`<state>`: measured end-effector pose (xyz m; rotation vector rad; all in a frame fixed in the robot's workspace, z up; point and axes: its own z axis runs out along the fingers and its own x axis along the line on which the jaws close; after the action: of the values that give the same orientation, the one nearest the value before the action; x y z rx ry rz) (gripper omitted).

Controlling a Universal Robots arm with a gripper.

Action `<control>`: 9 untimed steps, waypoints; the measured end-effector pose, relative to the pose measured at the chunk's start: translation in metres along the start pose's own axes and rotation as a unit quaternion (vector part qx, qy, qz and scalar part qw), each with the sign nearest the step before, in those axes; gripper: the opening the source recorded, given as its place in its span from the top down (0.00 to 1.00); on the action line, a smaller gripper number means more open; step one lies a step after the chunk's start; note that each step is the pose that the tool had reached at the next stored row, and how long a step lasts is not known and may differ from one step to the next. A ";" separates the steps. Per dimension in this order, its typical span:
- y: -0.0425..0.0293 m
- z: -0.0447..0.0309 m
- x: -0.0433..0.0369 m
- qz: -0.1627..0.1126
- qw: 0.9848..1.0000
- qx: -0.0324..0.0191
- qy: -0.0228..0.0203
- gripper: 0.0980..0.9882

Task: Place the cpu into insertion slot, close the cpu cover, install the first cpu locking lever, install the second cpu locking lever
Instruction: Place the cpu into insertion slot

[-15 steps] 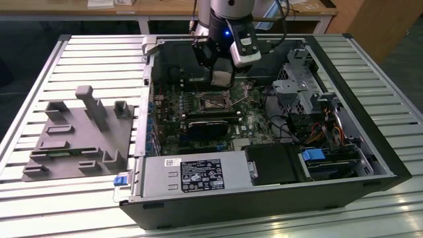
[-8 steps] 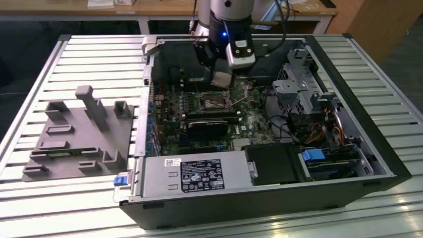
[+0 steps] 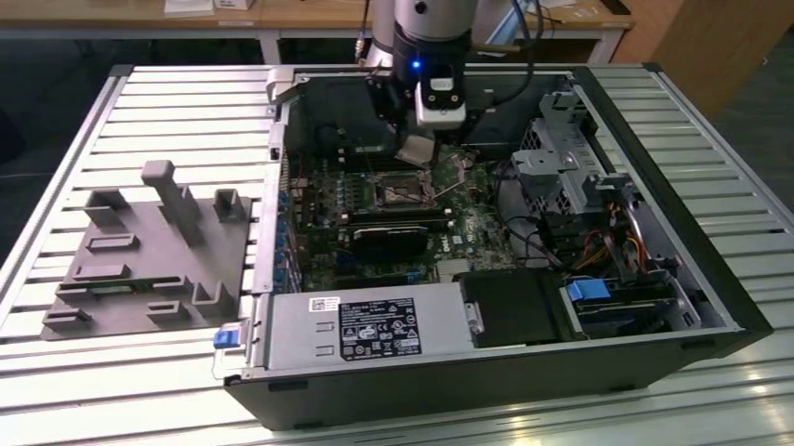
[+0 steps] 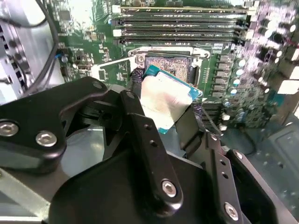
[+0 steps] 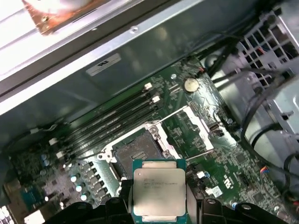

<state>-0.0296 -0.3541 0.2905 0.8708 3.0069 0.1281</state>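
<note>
My gripper (image 3: 419, 145) hangs inside the open computer case, shut on the cpu (image 3: 414, 151), a flat square chip with a silver top. In both wrist views the black fingers (image 5: 120, 201) clamp two opposite edges of the cpu (image 5: 159, 189), which is tilted (image 4: 163, 95) and held a little above the green board. The insertion slot (image 5: 138, 151) lies just beyond the chip, dark in the middle and uncovered (image 4: 168, 65). The cpu cover (image 5: 198, 126), a thin silver frame, is swung open beside the slot. In the exterior view the slot (image 3: 403, 190) lies just below the gripper.
Long black memory slots (image 5: 112, 116) run beside the socket. A dark fan block (image 3: 390, 237) and the power supply (image 3: 372, 325) sit nearer the case front. A drive cage (image 3: 571, 167) and cables (image 5: 261, 93) crowd the exterior view's right. A grey fixture tray (image 3: 137, 251) lies outside the case.
</note>
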 end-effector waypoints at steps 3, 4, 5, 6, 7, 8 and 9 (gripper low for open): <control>-0.0001 0.0007 0.0000 0.027 1.000 0.000 -0.002 0.51; -0.0001 0.0009 0.0000 0.036 0.999 -0.001 -0.003 0.51; -0.0001 0.0011 0.0000 0.045 0.999 -0.001 -0.004 0.51; -0.0001 0.0013 0.0000 0.055 0.999 -0.001 -0.004 0.51; -0.0001 0.0015 0.0000 0.063 0.998 -0.001 -0.005 0.51; -0.0001 0.0018 0.0000 0.073 0.997 -0.001 -0.006 0.51; -0.0002 0.0020 0.0000 0.082 0.997 -0.001 -0.007 0.51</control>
<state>-0.0296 -0.3541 0.2885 1.1119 2.9193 0.1264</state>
